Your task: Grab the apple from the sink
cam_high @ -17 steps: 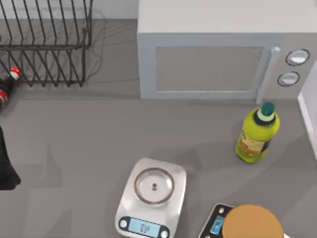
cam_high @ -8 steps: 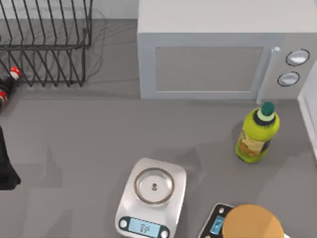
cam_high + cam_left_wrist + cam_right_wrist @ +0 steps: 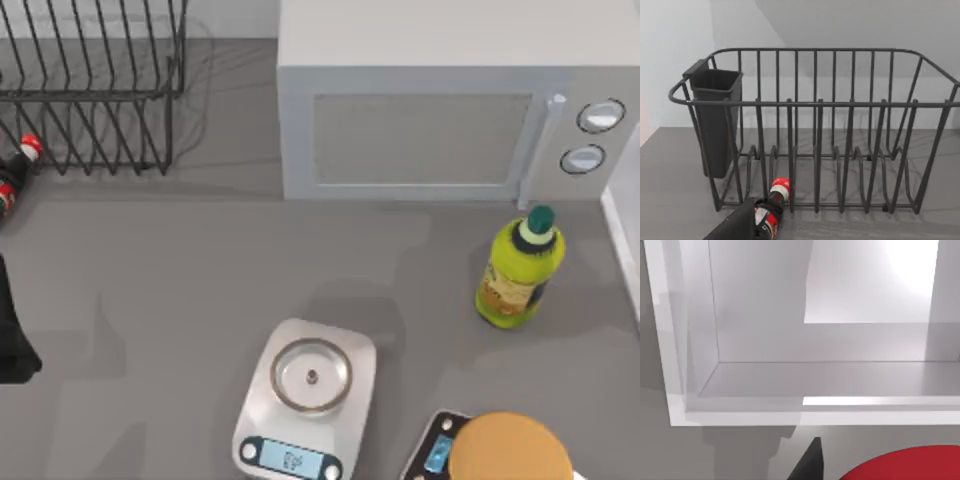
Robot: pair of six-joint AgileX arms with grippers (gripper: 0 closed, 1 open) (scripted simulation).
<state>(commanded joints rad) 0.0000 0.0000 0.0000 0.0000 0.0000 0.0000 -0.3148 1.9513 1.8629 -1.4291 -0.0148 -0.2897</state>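
Apple (image 3: pixel 905 466) sits red beneath our right wrist camera, beside the white sink (image 3: pixel 740 410), a dark fingertip (image 3: pixel 807 465) near; grip state unclear. We risk knocking it away.

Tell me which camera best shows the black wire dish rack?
The left wrist view: the black wire dish rack appears whole, with its dark cup. The top view catches just its corner from above.

1. Grey table (image 3: pixel 180 290) carries a white microwave (image 3: pixel 440 110) at the back
2. Black wire rack (image 3: pixel 90 90) back left, dark bottle (image 3: pixel 12 175) beside it
3. Yellow-green bottle (image 3: pixel 518 268) right; silver scale (image 3: pixel 305 400) at front
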